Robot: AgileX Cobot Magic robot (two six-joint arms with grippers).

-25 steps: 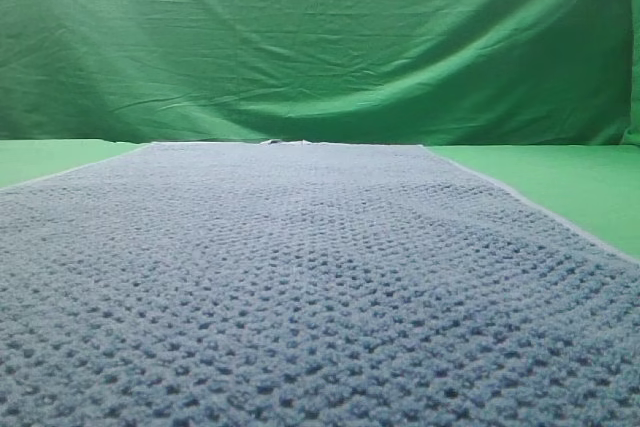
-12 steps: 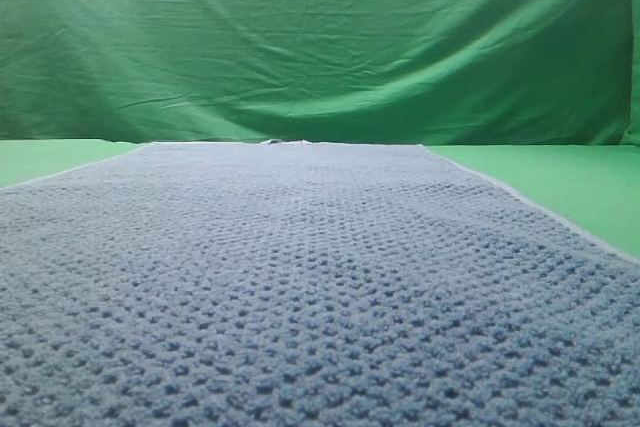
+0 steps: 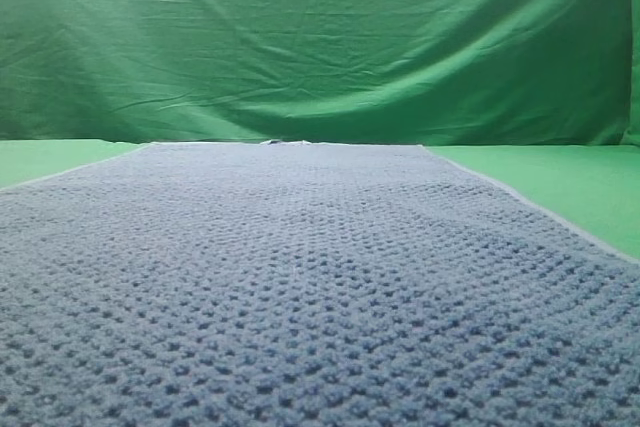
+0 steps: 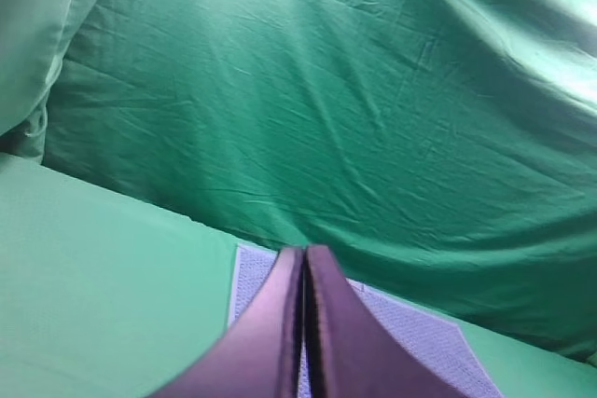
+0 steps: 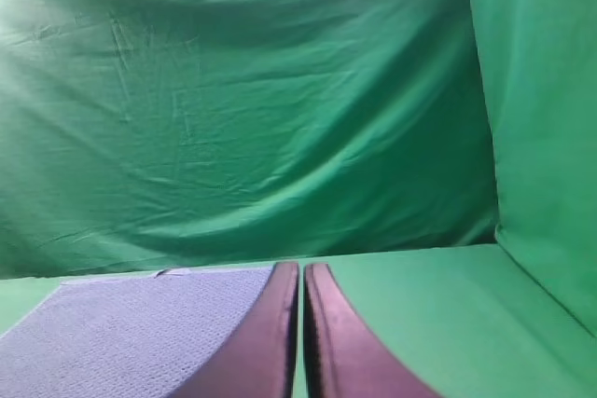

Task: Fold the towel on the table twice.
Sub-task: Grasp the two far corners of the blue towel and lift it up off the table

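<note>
1. Green wrinkled fabric backdrop (image 3: 320, 42) hangs behind everything, folded round the right side in the right wrist view.
2. Bright-green smooth matte desk (image 3: 570, 182) shows bare on both sides of the cloth.
3. Blue-grey waffle-weave towel with a thin pale hem (image 3: 300, 277) lies spread flat on the desk, unfolded.
4. Left gripper (image 4: 304, 263) hangs above the desk, aimed toward the towel's far corner, jaws pressed together, holding nothing.
5. Right gripper (image 5: 301, 277) hangs likewise, jaws together, empty.

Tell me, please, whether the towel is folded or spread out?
Spread flat: the towel lies as one layer on the table, with no fold line visible.
</note>
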